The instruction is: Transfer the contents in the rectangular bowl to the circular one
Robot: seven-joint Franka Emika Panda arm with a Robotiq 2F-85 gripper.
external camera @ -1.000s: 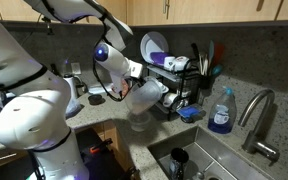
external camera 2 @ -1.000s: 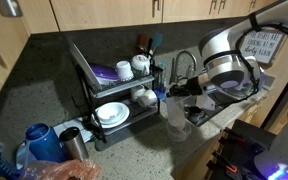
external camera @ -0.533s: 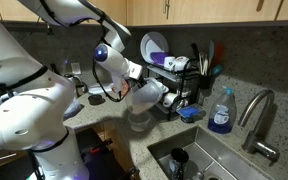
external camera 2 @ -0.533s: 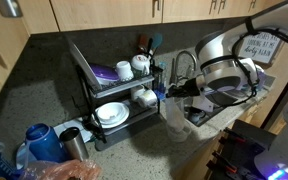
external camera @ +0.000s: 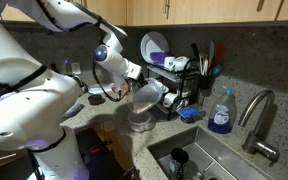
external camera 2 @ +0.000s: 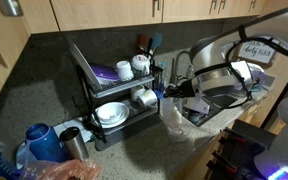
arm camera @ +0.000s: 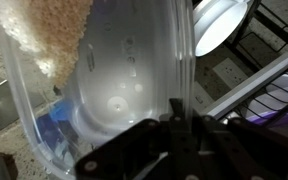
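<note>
My gripper (arm camera: pixel 179 118) is shut on the wall of the rectangular bowl (arm camera: pixel 114 90), a translucent whitish container that fills the wrist view. It is tilted steeply, and tan grainy contents (arm camera: pixel 44 35) are heaped at its far end. In both exterior views the gripper (external camera: pixel 127 88) (external camera 2: pixel 184 92) holds the container (external camera: pixel 146 97) (external camera 2: pixel 173 113) tipped in the air in front of the dish rack. The circular one (external camera: pixel 139 122), a small glassy bowl, stands on the counter right beneath it, dim and partly hidden.
A black dish rack (external camera: pixel 184 85) (external camera 2: pixel 109 95) with white bowls (external camera 2: pixel 111 114) (arm camera: pixel 219 25) and a purple plate (external camera: pixel 154 45) stands close behind the container. A sink (external camera: pixel 209 160), faucet (external camera: pixel 259 110) and blue soap bottle (external camera: pixel 221 112) lie beside it. A blue water bottle (external camera 2: pixel 39 140) stands on the counter left of the dish rack.
The arm has shifted a little and the container has sunk slightly closer over the glassy bowl, still tilted. The grip has not changed.
</note>
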